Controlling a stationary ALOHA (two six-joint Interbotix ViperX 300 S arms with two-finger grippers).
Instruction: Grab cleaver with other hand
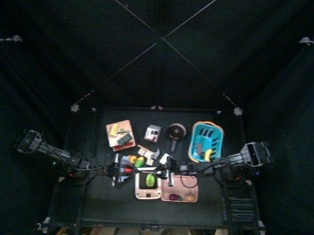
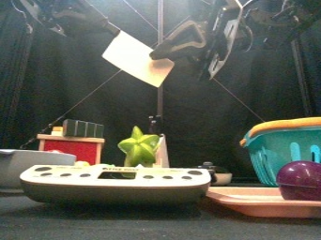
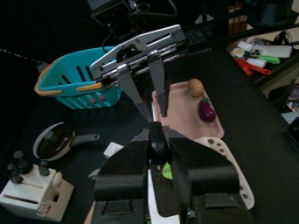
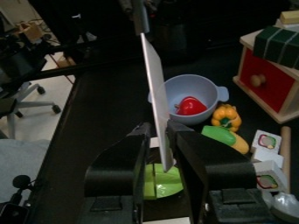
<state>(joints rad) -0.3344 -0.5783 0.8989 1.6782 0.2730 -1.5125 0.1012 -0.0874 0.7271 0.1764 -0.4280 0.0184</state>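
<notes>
In the right wrist view, cleaver [image 4: 153, 92] blade between part-open right pincer [image 4: 163, 149] jaws.

You've got the cleaver [image 2: 134, 55] up in the air — pale flat blade tilted, edge-on between the right gripper's [image 4: 160, 144] fingers, well above the table.

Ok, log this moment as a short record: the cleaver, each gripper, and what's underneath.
cleaver: held up in the air, pale blade
left gripper: shut on the cleaver
right gripper: at the blade, grip unclear
below: green star fruit on a white base
handover: not yet complete
</notes>
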